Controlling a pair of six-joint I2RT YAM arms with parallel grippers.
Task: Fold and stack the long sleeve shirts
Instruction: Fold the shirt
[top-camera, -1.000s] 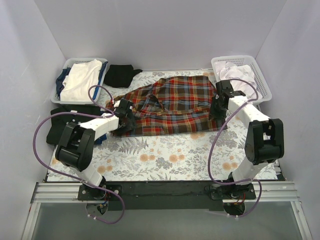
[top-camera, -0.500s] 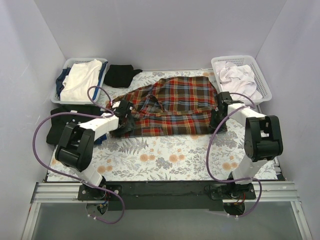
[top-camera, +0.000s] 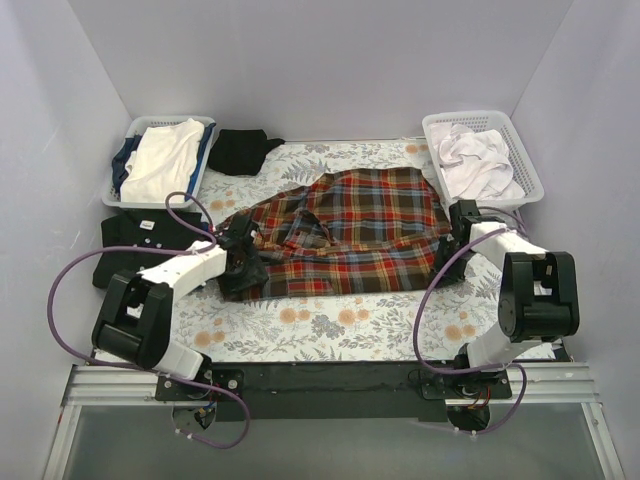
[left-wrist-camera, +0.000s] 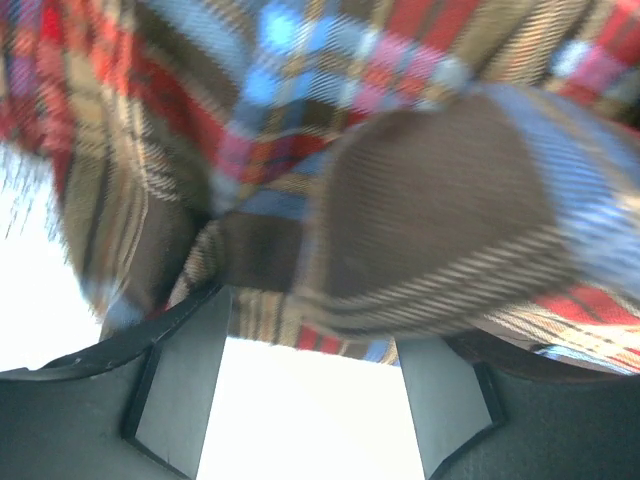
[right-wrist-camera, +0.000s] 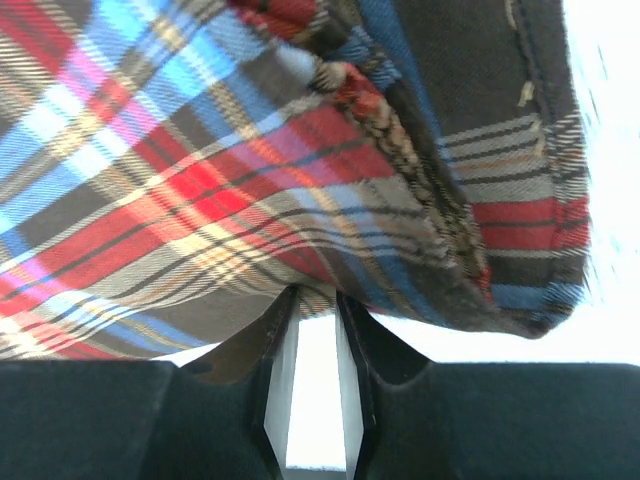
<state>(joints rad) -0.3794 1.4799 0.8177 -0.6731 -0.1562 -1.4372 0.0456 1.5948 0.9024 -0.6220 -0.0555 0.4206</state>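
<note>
The red-orange plaid long sleeve shirt (top-camera: 345, 232) lies spread over the middle of the flowered table, somewhat rumpled. My left gripper (top-camera: 243, 262) is at its left edge. In the left wrist view its jaws stand wide, with a thick bunch of plaid cloth (left-wrist-camera: 430, 200) across the tips of the left gripper (left-wrist-camera: 310, 320). At the shirt's right hem sits my right gripper (top-camera: 452, 240). In the right wrist view the right gripper (right-wrist-camera: 315, 295) has narrow jaws that pinch the plaid edge (right-wrist-camera: 250, 200). A black shirt (top-camera: 140, 240) lies folded at the left.
A white basket (top-camera: 130, 135) with white and blue clothes stands at the back left. Another basket (top-camera: 530, 170) with white cloth is at the back right. A dark bundle (top-camera: 243, 150) lies beside the left basket. Purple cables loop round both arms.
Both grippers have moved toward the near edge, and the plaid shirt has slid that way with them. The right gripper's jaws have narrowed a little.
</note>
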